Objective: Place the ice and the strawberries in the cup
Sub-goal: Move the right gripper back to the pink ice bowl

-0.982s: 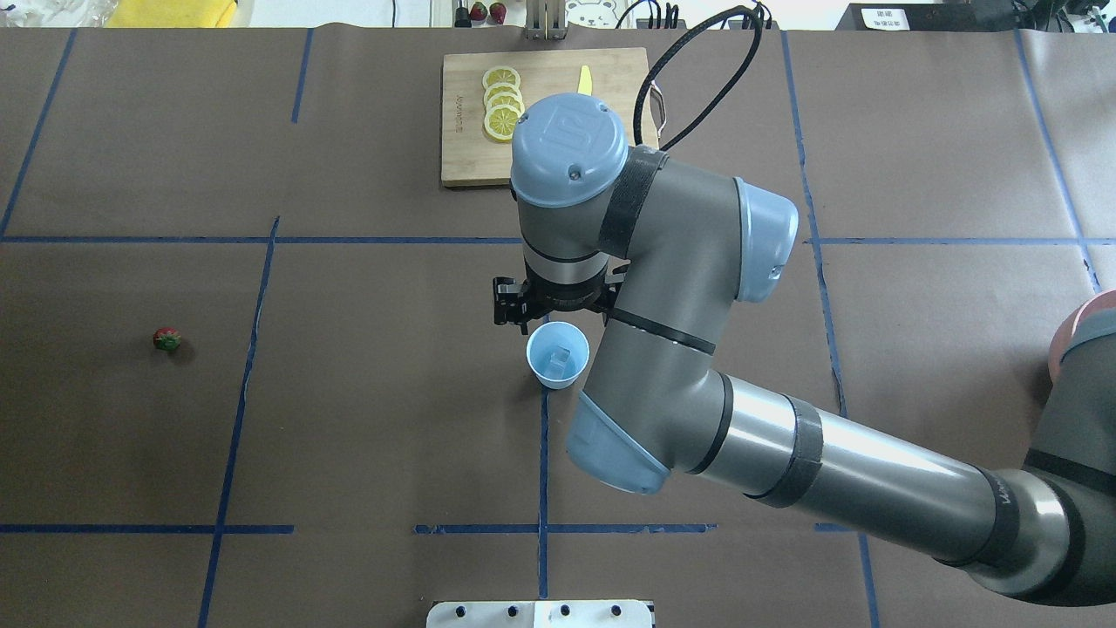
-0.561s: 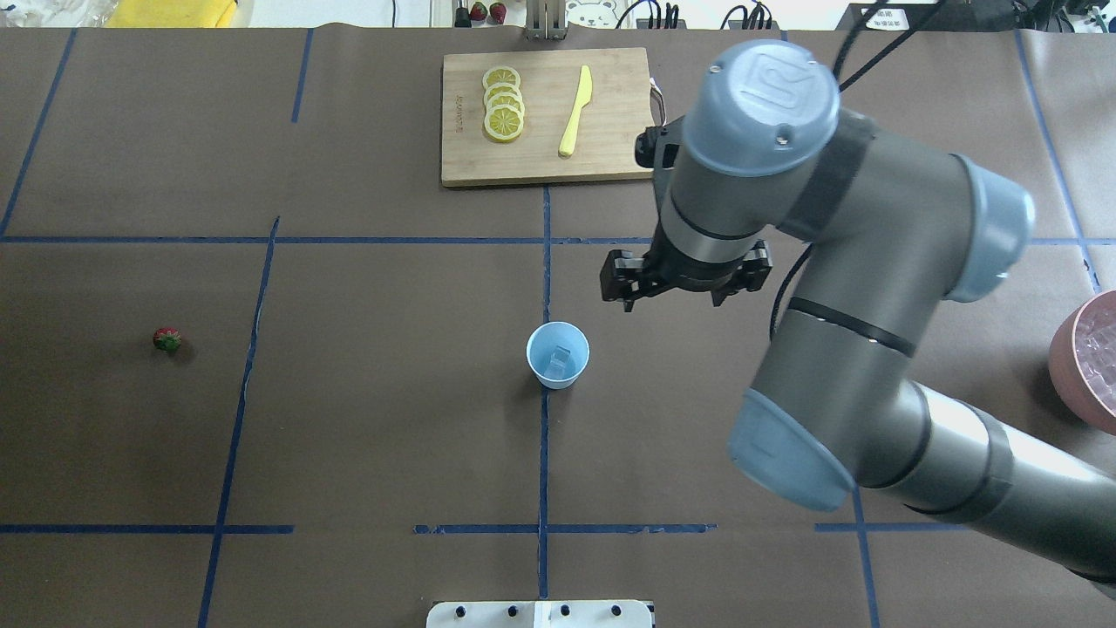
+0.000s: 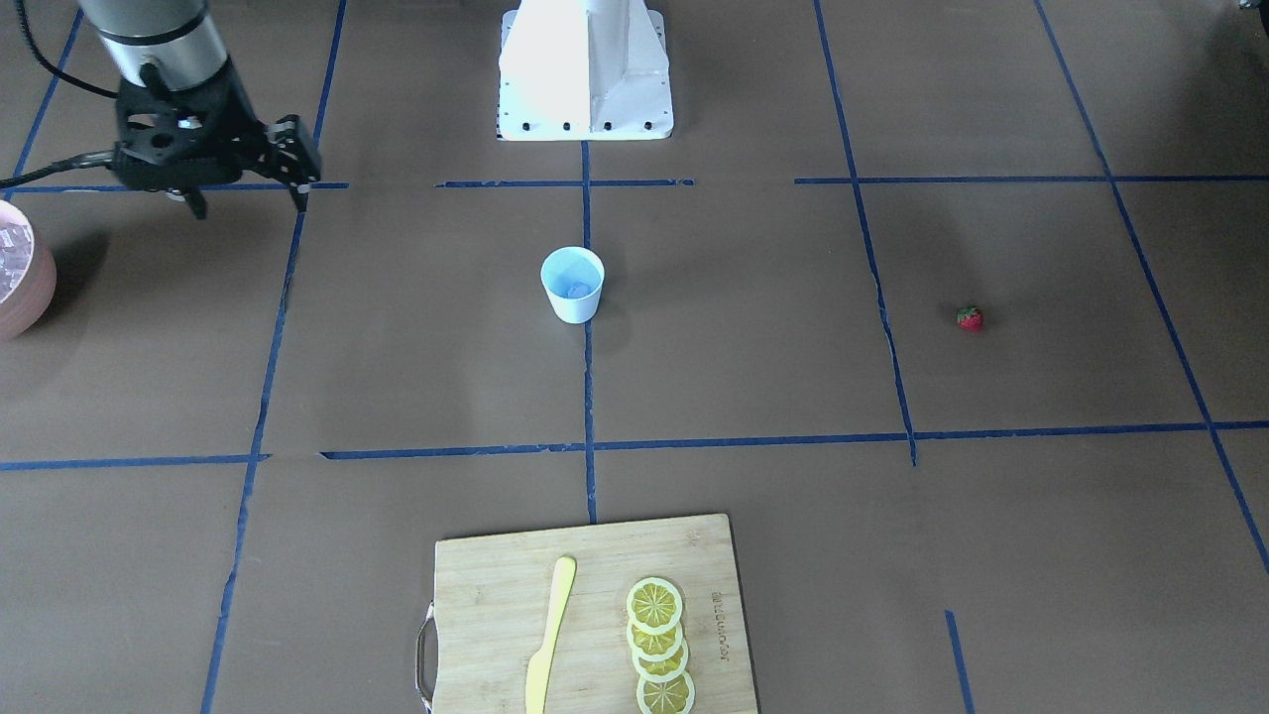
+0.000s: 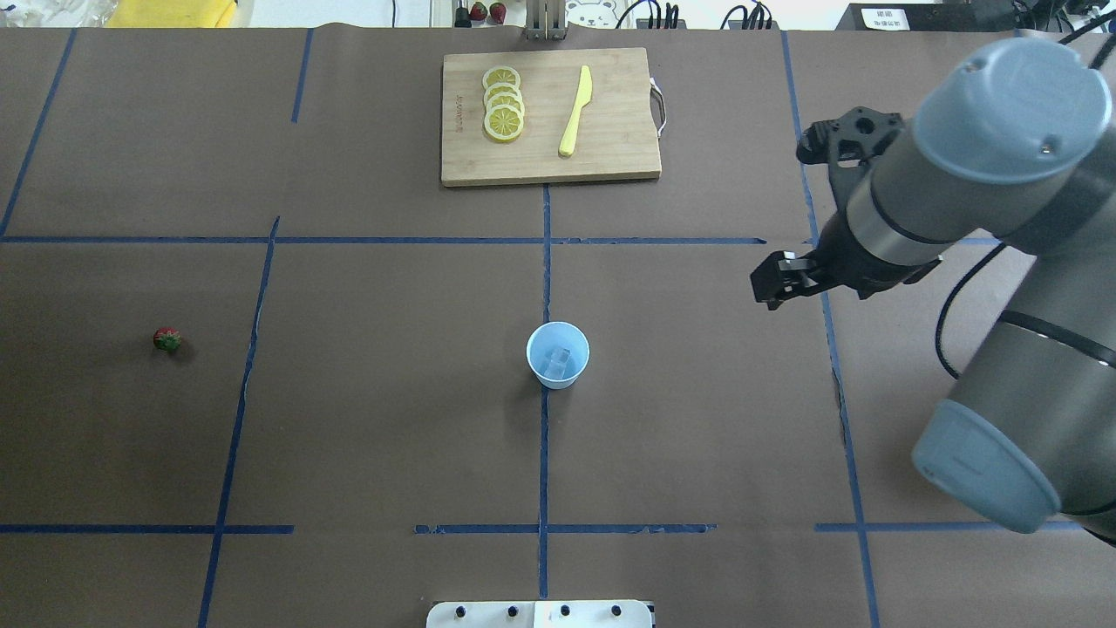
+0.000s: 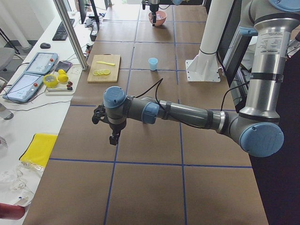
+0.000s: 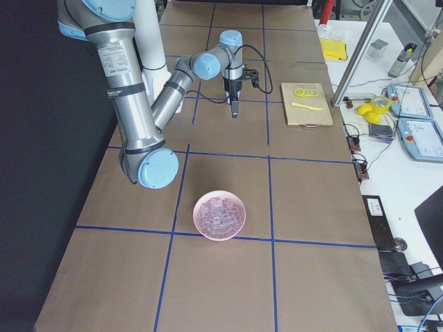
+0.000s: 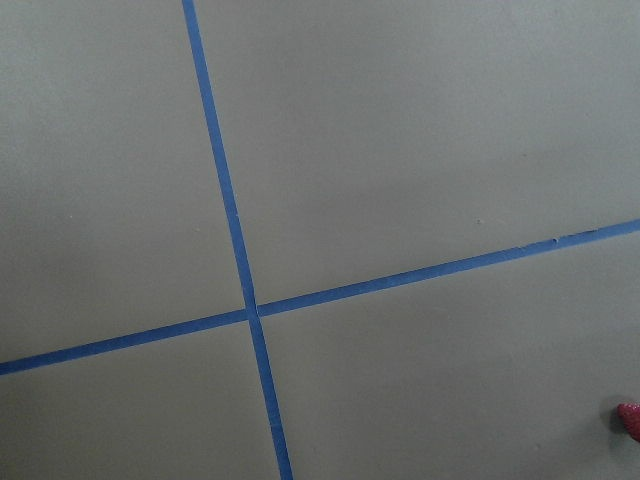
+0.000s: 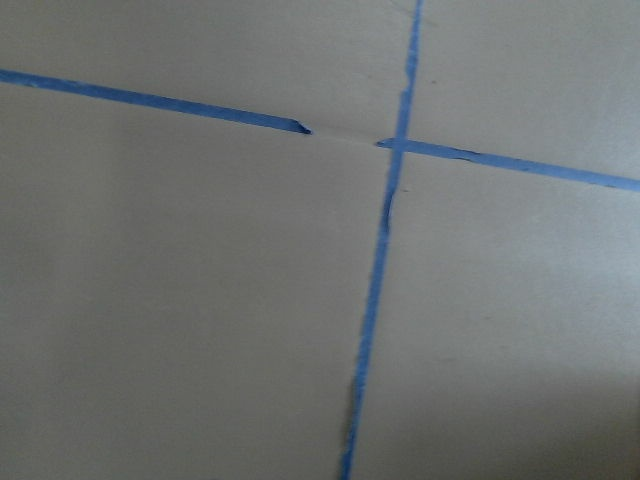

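Observation:
The pale-blue cup stands upright at the table's middle, with one clear ice cube inside it. More ice fills the pink bowl at the robot's right end. The small red strawberry lies alone far to the left, and a sliver of it shows in the left wrist view. My right gripper hangs open and empty above the table, between cup and bowl; both its fingers show in the overhead view. My left gripper hovers over bare table, empty, and I cannot tell whether it is open or closed.
A wooden cutting board with lemon slices and a yellow knife lies at the far side. The white robot base stands at the near edge. Blue tape lines cross the brown table cover.
My right arm has swung from just beside the cup to the right side of the table, its gripper open the whole time. The ice cube stays in the cup. The strawberry has not moved.

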